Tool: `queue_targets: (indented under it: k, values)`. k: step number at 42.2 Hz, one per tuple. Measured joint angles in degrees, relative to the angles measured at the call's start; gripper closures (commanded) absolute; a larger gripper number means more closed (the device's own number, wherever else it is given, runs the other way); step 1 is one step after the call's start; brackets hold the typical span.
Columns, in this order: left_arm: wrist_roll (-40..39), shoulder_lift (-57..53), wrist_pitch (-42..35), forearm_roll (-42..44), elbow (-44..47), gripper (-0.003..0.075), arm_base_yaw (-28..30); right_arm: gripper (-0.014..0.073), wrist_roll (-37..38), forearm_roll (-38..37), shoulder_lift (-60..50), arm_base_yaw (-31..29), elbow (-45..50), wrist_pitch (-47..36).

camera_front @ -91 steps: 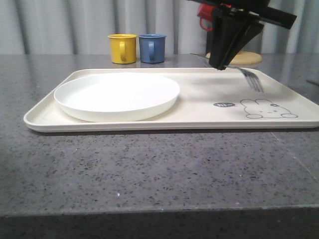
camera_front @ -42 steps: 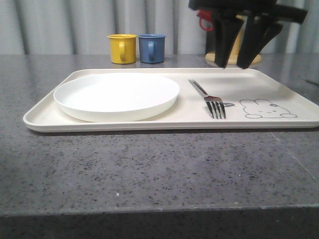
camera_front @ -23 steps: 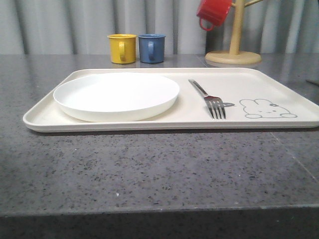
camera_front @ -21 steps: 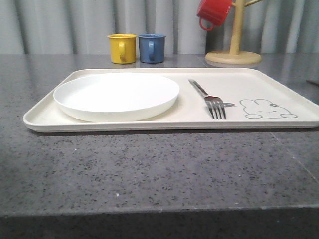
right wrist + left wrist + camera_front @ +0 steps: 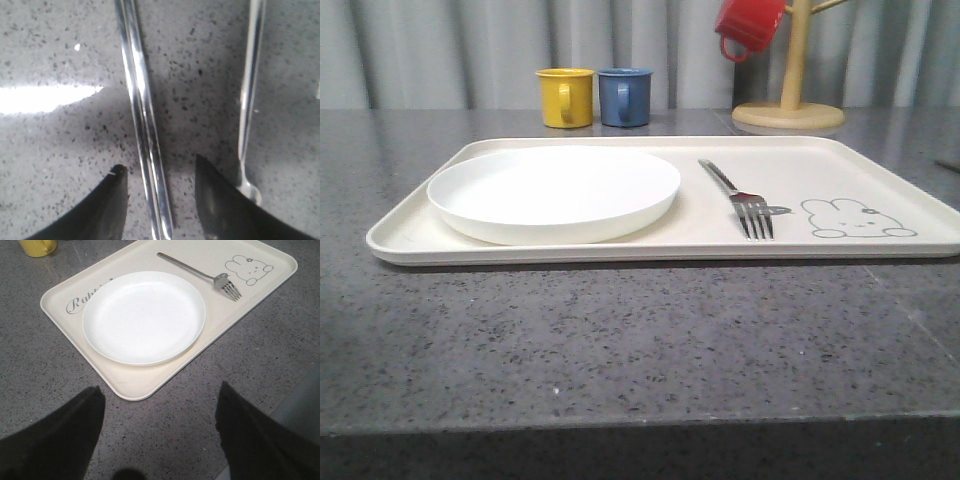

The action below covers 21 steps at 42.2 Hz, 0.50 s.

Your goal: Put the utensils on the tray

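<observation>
Cream tray reads "Rabbit"; fork lies lengthwise, tines toward frame bottom. Both tools, left and right, apart, right straddling chopsticks.

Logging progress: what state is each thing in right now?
fork: flat on the tray, beside the plate.
plate: empty, on the tray.
chopsticks: together on the counter, off the tray.
spoon: on the counter, off the tray.
red mug: hanging on the rack.
left hand: open, empty.
right hand: open, straddling the chopsticks.
</observation>
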Motion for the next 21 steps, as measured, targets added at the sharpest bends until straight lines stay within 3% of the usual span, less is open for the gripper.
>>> queue_targets:
  k: [8, 16, 21]
  values:
    - [0.0, 0.0, 0.0, 0.0, 0.0, 0.0249, 0.0, 0.0268, -0.1, 1.1, 2.3, 0.0, 0.0, -0.3]
    - [0.0, 0.0, 0.0, 0.0, 0.0, 0.0249, 0.0, 0.0501, -0.5, 0.8, 2.3, -0.1, 0.0, -0.4]
    - [0.0, 0.0, 0.0, 0.0, 0.0, 0.0249, 0.0, 0.0545, -0.5, 0.4, 2.3, -0.2, 0.0, -0.6]
